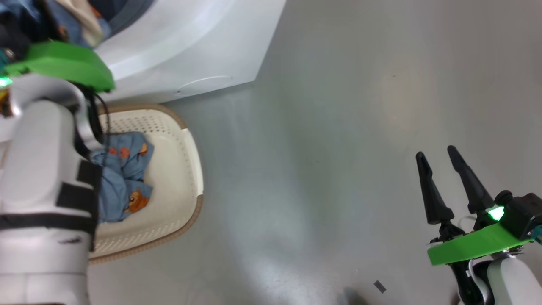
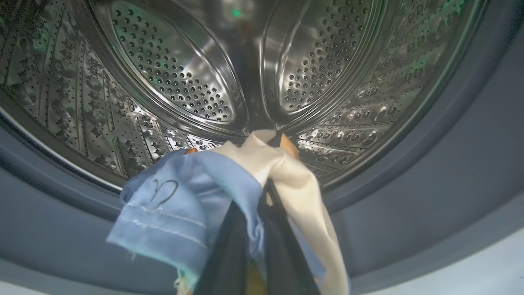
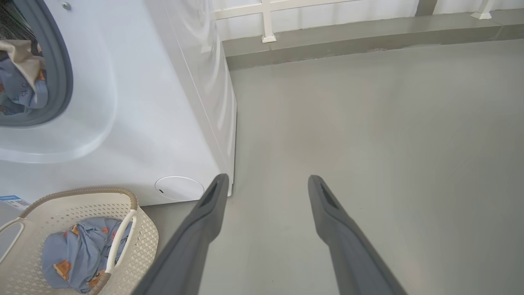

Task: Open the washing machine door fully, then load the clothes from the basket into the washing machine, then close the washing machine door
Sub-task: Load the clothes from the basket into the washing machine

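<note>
Left gripper point(image 2: 262, 196), clamped on light-blue and cream fabric garments point(image 2: 180, 205) at lower centre, should release deep inside the perforated steel drum point(image 2: 176, 73), past the blue-grey rubber seal point(image 2: 409, 184); right gripper point(image 1: 436, 151) gapes empty.

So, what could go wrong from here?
1. The clothes held in the left jaws hang over the rubber seal, not deep in the drum; released here, they may lie on the seal and be pinched at closing.
2. Fabric drapes over the jaws and may cling when they open.
3. A blue garment is in the basket; it could be forgotten.
</note>
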{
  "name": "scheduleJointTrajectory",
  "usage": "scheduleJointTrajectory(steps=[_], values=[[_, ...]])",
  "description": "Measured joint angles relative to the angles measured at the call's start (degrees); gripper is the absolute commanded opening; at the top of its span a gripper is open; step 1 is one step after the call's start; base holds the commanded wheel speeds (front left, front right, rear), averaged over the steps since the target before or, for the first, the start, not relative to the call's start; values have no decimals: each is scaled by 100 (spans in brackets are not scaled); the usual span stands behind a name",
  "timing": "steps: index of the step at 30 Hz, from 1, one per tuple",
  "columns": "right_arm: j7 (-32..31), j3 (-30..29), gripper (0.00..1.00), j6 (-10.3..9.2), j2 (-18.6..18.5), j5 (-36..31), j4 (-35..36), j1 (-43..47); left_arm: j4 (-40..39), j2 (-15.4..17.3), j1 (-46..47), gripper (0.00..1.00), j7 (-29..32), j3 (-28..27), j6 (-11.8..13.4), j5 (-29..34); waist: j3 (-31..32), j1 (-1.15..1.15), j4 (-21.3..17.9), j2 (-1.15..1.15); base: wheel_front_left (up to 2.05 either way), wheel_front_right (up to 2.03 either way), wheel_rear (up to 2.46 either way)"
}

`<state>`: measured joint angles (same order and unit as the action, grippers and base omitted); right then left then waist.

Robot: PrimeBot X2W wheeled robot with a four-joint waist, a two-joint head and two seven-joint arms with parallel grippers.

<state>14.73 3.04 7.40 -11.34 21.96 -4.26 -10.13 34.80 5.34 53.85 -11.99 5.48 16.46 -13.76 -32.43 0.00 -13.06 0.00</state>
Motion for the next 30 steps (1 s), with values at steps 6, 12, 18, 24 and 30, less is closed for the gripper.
scheduleJointTrajectory(steps=[6, 12, 18, 24, 30], values=[[0, 103, 100, 0, 45, 42, -80, 91, 680, 307, 578, 0, 85, 23, 9, 189, 60, 0, -248, 0, 0, 0, 0], [-1, 226, 100, 0, 55, 151, -163, 169, 1399, 595, 1136, 0, 91, 93, -1, 315, 82, 0, -479, 0, 0, 0, 0], [-1, 311, 100, 0, 52, 193, -207, 206, 1940, 873, 1746, 0, 26, 169, -1, 467, 8, 0, -661, 0, 0, 0, 0], [-1, 314, 100, 0, 44, 250, -205, 214, 2304, 1144, 2300, 0, -132, 259, 1, 610, -193, 0, -784, 0, 0, 0, 0], [-1, 334, 100, 0, 46, 330, -200, 218, 2379, 1423, 2761, 0, -224, 292, 166, 749, -432, 0, -908, 0, 0, 0, 0]])
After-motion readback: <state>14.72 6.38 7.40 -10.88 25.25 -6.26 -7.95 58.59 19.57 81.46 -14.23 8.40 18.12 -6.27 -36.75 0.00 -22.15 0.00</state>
